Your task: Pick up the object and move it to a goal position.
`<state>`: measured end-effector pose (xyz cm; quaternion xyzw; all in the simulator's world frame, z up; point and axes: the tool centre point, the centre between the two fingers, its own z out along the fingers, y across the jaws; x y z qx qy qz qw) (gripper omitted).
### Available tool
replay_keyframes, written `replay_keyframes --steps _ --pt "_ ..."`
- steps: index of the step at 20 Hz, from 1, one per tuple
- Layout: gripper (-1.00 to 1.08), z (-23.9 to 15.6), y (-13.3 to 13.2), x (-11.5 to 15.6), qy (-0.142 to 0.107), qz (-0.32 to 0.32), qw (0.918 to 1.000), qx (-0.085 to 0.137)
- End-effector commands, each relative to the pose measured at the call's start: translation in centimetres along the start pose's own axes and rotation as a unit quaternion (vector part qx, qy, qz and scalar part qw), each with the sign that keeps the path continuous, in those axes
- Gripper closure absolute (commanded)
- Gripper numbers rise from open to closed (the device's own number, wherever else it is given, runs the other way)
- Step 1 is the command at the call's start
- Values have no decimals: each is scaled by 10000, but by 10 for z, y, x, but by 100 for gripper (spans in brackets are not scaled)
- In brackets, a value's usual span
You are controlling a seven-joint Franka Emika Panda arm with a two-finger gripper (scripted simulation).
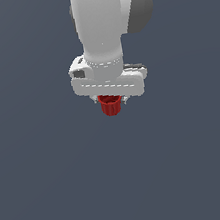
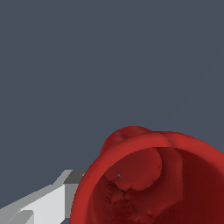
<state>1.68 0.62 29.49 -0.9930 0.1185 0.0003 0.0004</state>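
The red cup, a small ribbed cylinder with a hollow top, sits right under the white hand of my arm in the exterior view. My gripper is shut on it, and only small bits of the fingers show at its two sides. In the wrist view the red cup fills the lower part of the picture very close to the camera, its hollow inside showing. One white finger lies against its side. The other finger is hidden. No goal marker shows in either view.
A plain dark grey-blue surface fills the background in both views. The white arm rises out of the exterior view's top.
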Motion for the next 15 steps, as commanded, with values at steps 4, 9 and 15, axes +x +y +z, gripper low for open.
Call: replay_keyframes --steps 4,9,15 --pt "108 -39 9 -1 2 -2 10000 -2" --pt "108 -57 13 0 2 -2 10000 -2" --pt "108 -60 14 1 3 -3 10000 -4"
